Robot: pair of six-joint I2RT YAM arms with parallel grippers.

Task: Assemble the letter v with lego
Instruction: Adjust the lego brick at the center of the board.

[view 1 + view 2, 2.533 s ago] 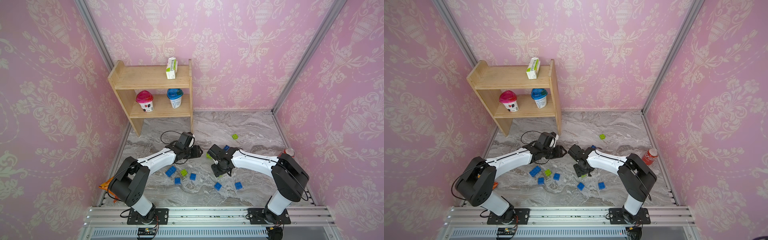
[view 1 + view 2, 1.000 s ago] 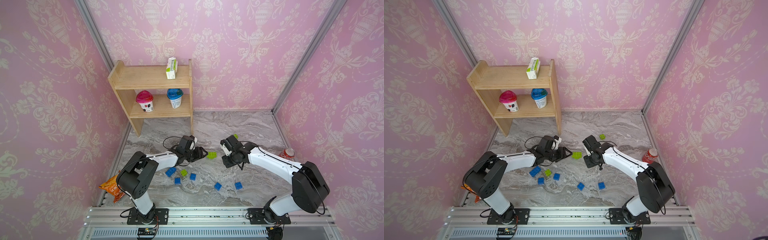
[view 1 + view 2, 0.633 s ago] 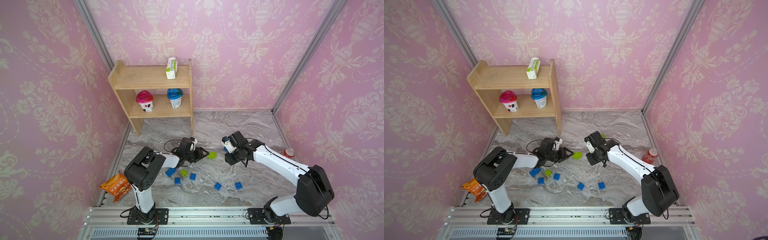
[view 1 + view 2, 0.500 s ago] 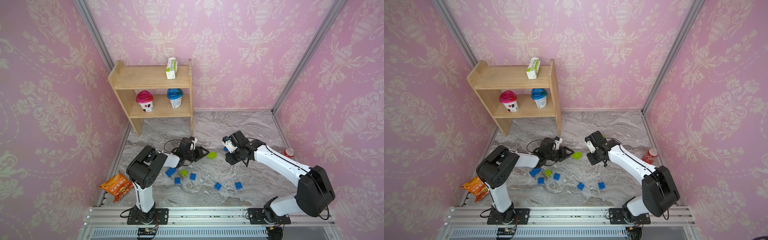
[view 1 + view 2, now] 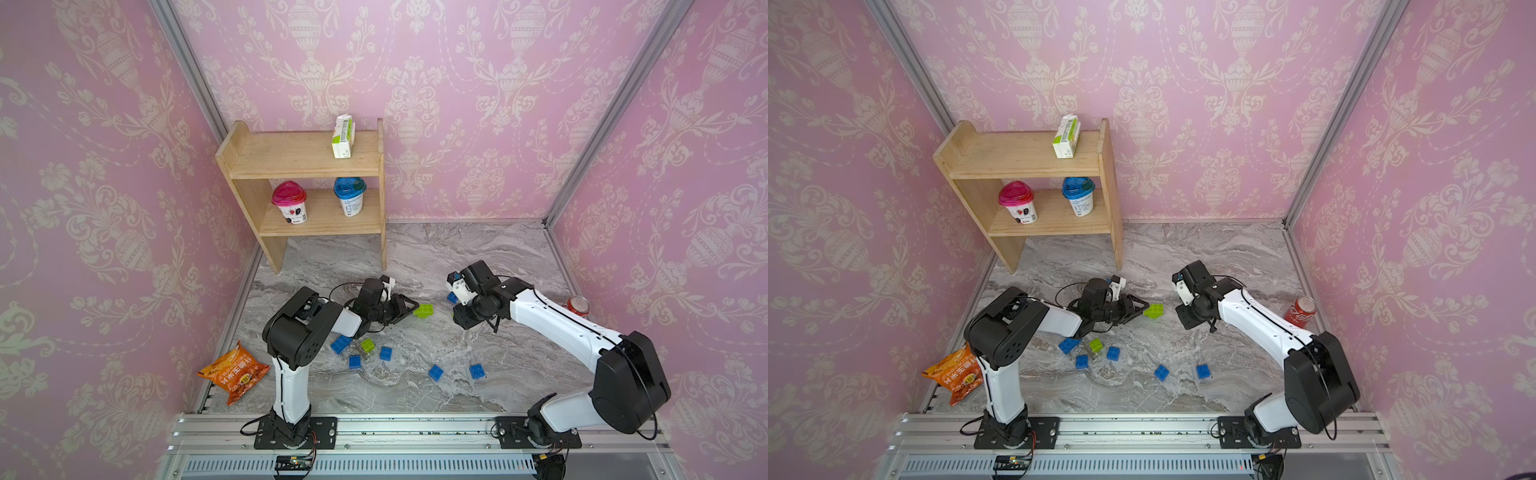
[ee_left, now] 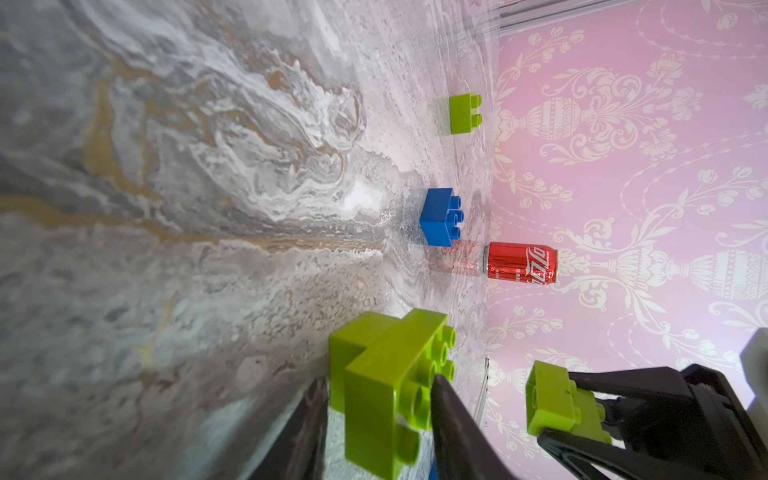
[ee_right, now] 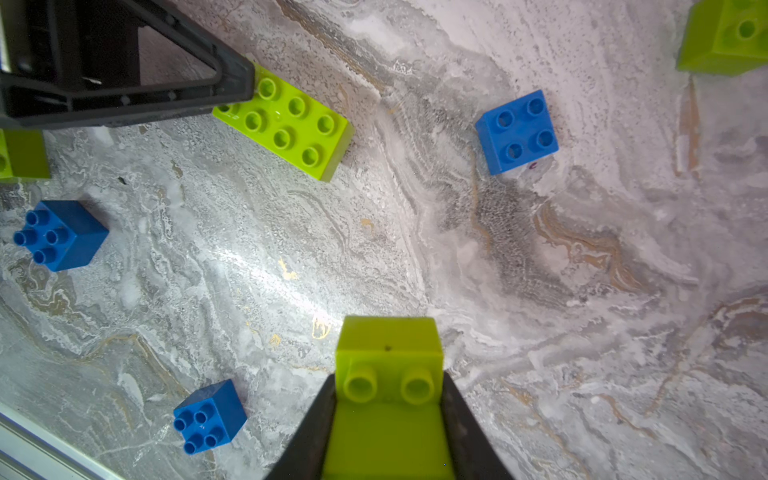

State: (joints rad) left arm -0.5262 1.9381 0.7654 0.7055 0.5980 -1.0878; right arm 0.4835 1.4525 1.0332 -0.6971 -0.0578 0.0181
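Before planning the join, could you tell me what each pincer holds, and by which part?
Right pincer: stepped stack of two lime bricks, clamped by opposite side walls. Left pincer: straddles one end of the long lime brick; grip cannot be told.

L end effector (image 5: 412,311) low (jaws narrow), R end effector (image 7: 388,399) clamped.

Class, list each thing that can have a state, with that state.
left gripper, jaws astride long green brick, grip unclear
right gripper, shut on stepped stack of two green bricks
long green brick, studs up
soda can, upright
chip bag, lying flat
pink-lidded cup, upright, lid on
blue-lidded cup, upright, lid on
carton, upright
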